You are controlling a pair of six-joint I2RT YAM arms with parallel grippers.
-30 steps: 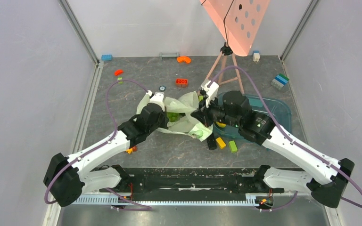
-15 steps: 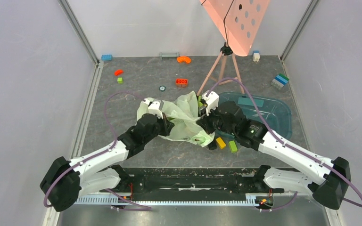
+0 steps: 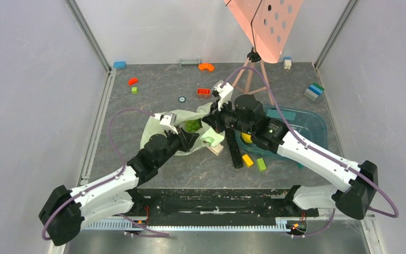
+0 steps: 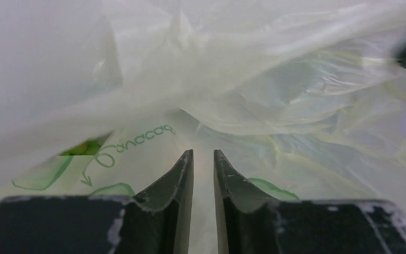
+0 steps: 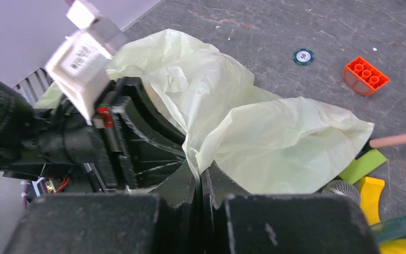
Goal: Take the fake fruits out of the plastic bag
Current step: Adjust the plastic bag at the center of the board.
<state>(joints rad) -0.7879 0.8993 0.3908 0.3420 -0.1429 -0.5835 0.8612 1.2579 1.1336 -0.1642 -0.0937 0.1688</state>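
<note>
**A:** So, from the left: what is the left end effector (image 4: 203, 154) doing?

**B:** Its fingers stand a narrow gap apart, nose-deep in the plastic bag (image 3: 156, 124). The wrist view shows nothing clamped, only pale film draped in front of them. The bag lies crumpled on the bench (image 3: 153, 95) between the two arms.

**A:** And the fruit?

**B:** A bumpy green cluster (image 3: 193, 126) shows in the middle of the bag, so it is not out. It also glints green through the film in the left wrist view.

**A:** Then the right side?

**B:** The right end effector (image 5: 200, 172) is pressed together on a fold of the bag, holding that edge up. Beyond it, a yellow rounded piece (image 3: 247, 138), probably another fruit, sits at the near-left edge of the teal tray (image 3: 312, 124). I can't tell if it is inside.

**A:** What might go wrong?

**B:** I'd guess three things:
- With only one side pinched, the bag's mouth may sag shut over the cluster.
- A blind close by the left fingers could catch film rather than fruit.
- A hard pull on the right could tear the thin plastic, or tip the cluster out so it rolls among the yellow brick (image 3: 248, 160) and its neighbours.

The two wrists are also close enough to knock together.
</note>
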